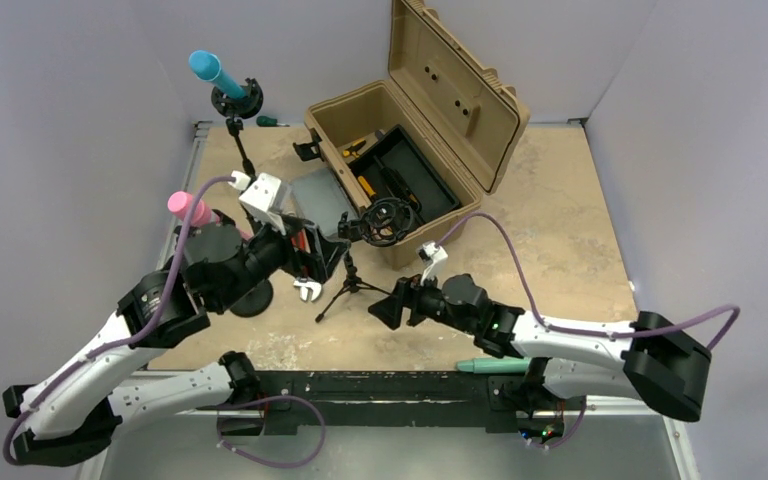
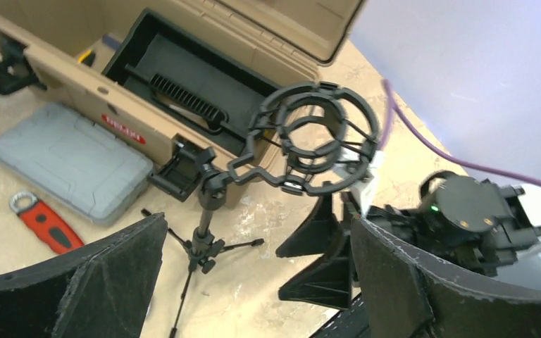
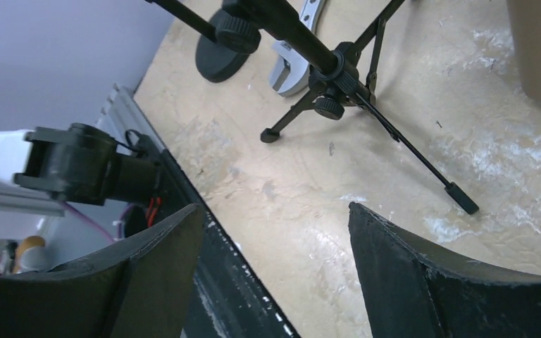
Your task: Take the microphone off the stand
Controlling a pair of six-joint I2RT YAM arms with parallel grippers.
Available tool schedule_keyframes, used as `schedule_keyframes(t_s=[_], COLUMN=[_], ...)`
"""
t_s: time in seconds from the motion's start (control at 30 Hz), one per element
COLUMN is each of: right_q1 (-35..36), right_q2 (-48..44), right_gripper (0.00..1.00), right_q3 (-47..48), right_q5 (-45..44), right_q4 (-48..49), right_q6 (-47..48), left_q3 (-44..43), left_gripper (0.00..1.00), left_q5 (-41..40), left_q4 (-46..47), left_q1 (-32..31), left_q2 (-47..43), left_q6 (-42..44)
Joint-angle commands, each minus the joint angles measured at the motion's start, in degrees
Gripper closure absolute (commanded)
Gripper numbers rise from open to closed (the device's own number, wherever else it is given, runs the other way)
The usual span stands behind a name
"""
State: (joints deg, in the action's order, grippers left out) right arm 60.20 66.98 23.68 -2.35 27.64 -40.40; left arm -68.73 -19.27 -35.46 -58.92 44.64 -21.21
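Observation:
A blue microphone [image 1: 208,68] sits in a shock mount on a stand [image 1: 238,100] at the far left. A pink microphone [image 1: 188,207] stands on a round-based stand [image 1: 251,299] behind my left arm. A teal microphone [image 1: 492,365] lies at the near edge under my right arm. A tripod stand [image 1: 351,284] holds an empty shock mount [image 1: 388,221], which also shows in the left wrist view [image 2: 317,137]. My left gripper [image 1: 326,258] [image 2: 257,222] is open and empty just left of it. My right gripper [image 1: 384,305] [image 3: 275,232] is open and empty, low, just right of the tripod [image 3: 338,77].
An open tan toolbox [image 1: 415,120] [image 2: 183,70] stands at the back centre with tools inside. A grey case [image 2: 70,158] and a silver wrench [image 3: 292,60] with a red handle lie near the stands. A black rail [image 1: 380,388] runs along the near edge.

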Motion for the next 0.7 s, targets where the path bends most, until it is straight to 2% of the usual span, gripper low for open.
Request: schedule_keyframes(t_s=[0.0,0.1,0.27,0.43,0.67], right_q1=[-0.93,-1.35,-1.49,-1.49,-1.49], right_q2=[-8.47,-14.89,-21.21,-25.23,-26.25], right_gripper=[0.26,0.26,0.27,0.27,0.27], right_q3=[-2.21,-2.44,-2.26,-3.19,-2.93], right_q5=[2.18,2.18,0.40,-1.09,-2.93], right_q4=[-0.63,-4.75,-10.99,-13.82,-15.91], right_q6=[-3.95,-3.70,-3.28,-3.76,-3.84], left_q3=[-1.62,-1.63,-1.01,1.23,9.44], left_gripper=[0.02,0.10,0.26,0.36,0.47], left_q5=[10.54,16.74,18.84,18.03,15.68], left_q4=[-3.22,-1.23,0.94,3.05,5.54], left_q1=[8.85,14.58,19.90,21.72,21.87], left_q2=[3.83,6.35,9.46,11.69,12.34], left_q6=[-9.06,-11.00,-12.19,-11.83,-11.46])
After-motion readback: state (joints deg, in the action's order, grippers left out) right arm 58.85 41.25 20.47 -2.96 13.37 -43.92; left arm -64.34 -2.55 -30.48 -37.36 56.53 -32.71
